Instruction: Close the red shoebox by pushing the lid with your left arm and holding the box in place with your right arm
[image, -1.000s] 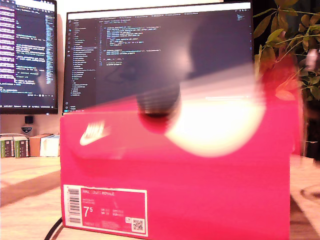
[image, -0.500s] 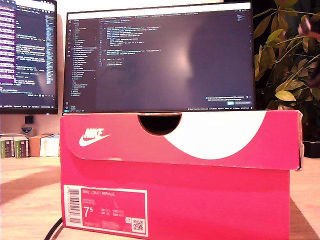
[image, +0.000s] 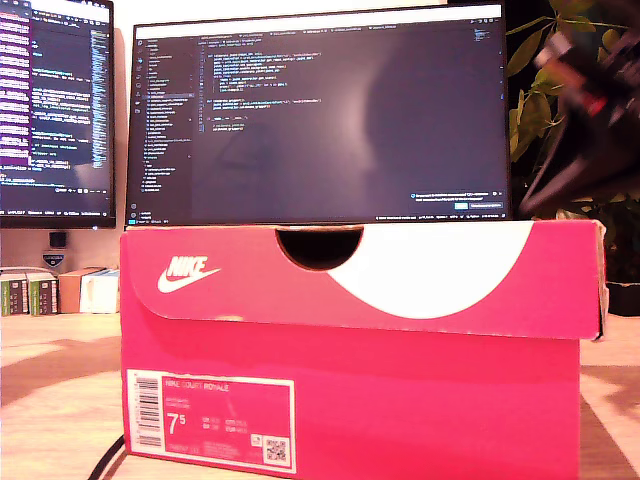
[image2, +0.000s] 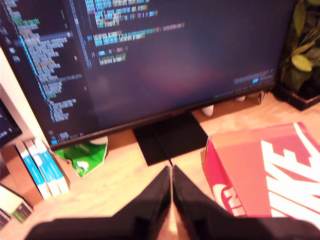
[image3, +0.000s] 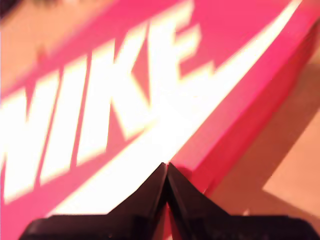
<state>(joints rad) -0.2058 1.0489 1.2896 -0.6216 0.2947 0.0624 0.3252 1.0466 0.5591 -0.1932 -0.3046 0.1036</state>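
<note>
Desk with two lit monitors, books and a plant

A pale wooden desk (image: 50, 390) carries a large monitor (image: 320, 110) showing dark code text; its black stand (image2: 170, 140) rests flat on the wood. A second monitor (image: 55, 105) stands at the exterior view's left, also lit with code. Below it a row of books (image: 60, 292) stands upright near the wall, and the first wrist view shows a crumpled green packet (image2: 82, 155) lying beside books under the big screen. A leafy potted plant (image: 560, 110) fills the exterior view's right. A black cable (image: 105, 460) runs across the desk. The light is warm and reddish.
</note>
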